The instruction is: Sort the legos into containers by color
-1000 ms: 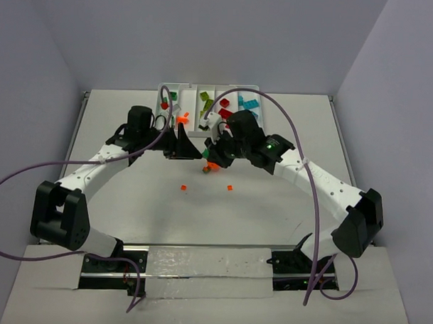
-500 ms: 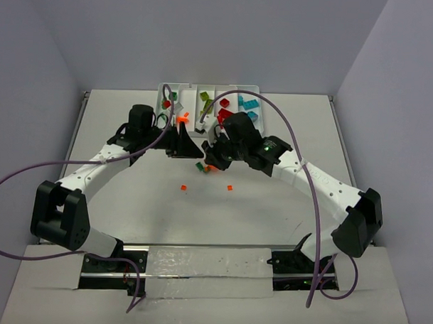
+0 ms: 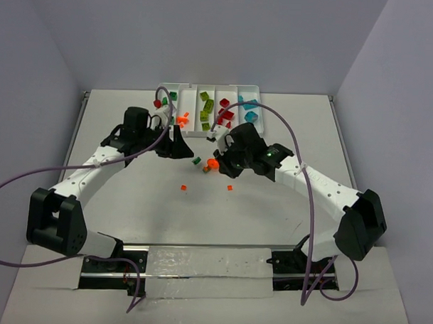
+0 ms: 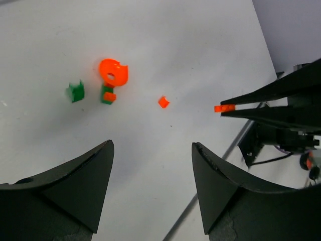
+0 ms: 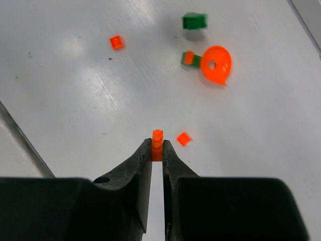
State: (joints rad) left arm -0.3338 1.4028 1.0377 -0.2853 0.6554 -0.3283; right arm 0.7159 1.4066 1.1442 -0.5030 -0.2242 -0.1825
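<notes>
Right jaws clamp an orange brick, long axis along them; left jaws apart.

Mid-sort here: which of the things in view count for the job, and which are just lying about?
Job:
white tray
orange brick, pinched in the right gripper
loose on the table: orange round piece, green-and-orange stack, dark green brick, orange bits

Lying about:
purple cable
metal rail
</notes>
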